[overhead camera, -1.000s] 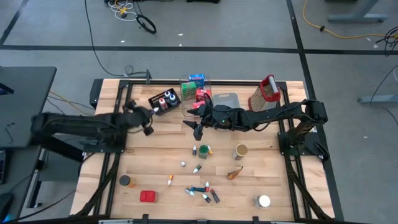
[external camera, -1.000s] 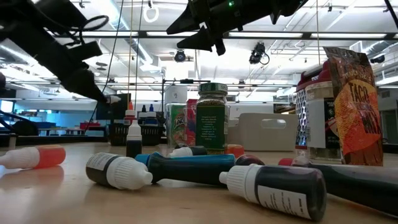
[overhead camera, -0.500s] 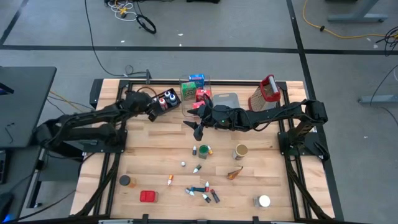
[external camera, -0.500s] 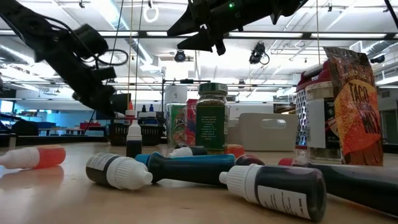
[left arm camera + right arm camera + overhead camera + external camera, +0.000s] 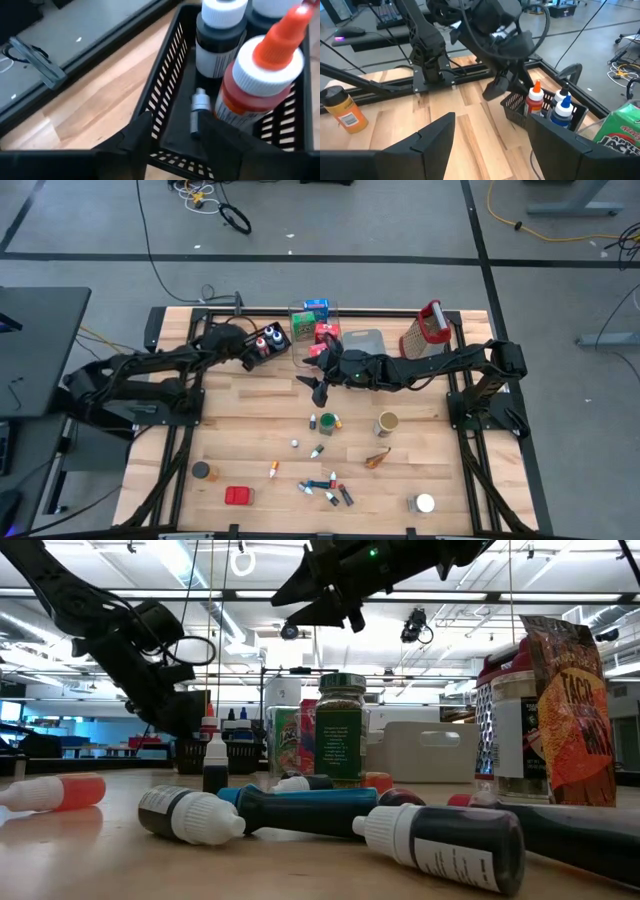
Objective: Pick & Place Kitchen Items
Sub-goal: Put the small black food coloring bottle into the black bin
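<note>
My left gripper (image 5: 247,356) is open at the near-left corner of the black tray (image 5: 265,343), which holds small bottles with orange, white and blue caps. In the left wrist view its fingers (image 5: 175,132) stand either side of the tray's mesh wall (image 5: 165,95). A small grey piece (image 5: 198,112) lies on the tray floor. My right gripper (image 5: 318,385) is open and hovers over the table's middle. Small bottles (image 5: 325,488), a red box (image 5: 238,496), a dark jar (image 5: 203,471), a can (image 5: 387,423) and an orange scrap (image 5: 377,458) lie on the near half.
A clear bin (image 5: 315,320) with red, blue and green boxes, a grey-blue tray (image 5: 365,340) and the red-handled grater (image 5: 427,330) stand along the far edge. A white-lidded jar (image 5: 423,503) sits near the right corner. Bare wood (image 5: 240,415) lies between the arms.
My left gripper has swung from the table's left side toward the far edge, arriving at the black tray's corner and dropping down to it. The right arm has stayed where it was.
</note>
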`<move>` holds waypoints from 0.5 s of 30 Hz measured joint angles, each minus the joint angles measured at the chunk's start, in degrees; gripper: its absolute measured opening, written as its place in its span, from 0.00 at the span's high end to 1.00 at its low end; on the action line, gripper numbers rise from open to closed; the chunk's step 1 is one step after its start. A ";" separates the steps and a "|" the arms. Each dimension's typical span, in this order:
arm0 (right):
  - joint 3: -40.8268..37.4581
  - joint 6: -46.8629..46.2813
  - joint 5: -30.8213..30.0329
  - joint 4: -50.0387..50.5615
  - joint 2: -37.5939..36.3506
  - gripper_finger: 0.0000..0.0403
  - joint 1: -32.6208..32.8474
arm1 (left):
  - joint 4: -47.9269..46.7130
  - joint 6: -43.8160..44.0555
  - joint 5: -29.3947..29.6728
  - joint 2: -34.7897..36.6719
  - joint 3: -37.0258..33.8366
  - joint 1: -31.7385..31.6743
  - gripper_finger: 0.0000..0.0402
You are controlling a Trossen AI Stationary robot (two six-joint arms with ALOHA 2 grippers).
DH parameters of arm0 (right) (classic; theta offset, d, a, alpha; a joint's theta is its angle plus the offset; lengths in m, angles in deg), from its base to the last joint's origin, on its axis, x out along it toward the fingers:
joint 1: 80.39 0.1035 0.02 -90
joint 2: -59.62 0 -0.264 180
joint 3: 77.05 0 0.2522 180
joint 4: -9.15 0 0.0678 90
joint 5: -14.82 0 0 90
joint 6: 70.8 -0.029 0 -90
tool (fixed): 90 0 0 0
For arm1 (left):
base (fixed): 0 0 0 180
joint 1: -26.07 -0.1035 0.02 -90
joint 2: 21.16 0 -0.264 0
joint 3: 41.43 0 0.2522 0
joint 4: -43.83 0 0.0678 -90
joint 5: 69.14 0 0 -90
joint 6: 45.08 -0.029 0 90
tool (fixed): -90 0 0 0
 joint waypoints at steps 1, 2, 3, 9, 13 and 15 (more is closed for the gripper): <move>0.00 0.00 0.00 0.28 0.00 0.36 -0.02 | -0.27 0.19 0.04 0.76 0.00 0.00 0.55; 0.00 0.00 0.00 0.52 0.00 0.36 -0.02 | -0.60 0.45 0.00 1.75 0.00 0.02 0.54; 0.00 0.00 0.00 0.82 0.00 0.36 -0.02 | -0.82 0.80 -0.10 2.81 0.00 0.12 0.53; 0.00 0.00 2.61 1.79 0.00 0.36 0.03 | -3.48 2.82 -0.24 12.29 0.00 1.92 0.53; 0.00 1.74 9.64 3.06 0.00 0.36 0.09 | -5.41 4.26 -4.15 20.01 0.00 4.09 0.55; 0.00 2.73 15.11 4.53 0.00 0.37 0.38 | -5.28 5.77 -8.79 23.36 0.00 5.37 0.56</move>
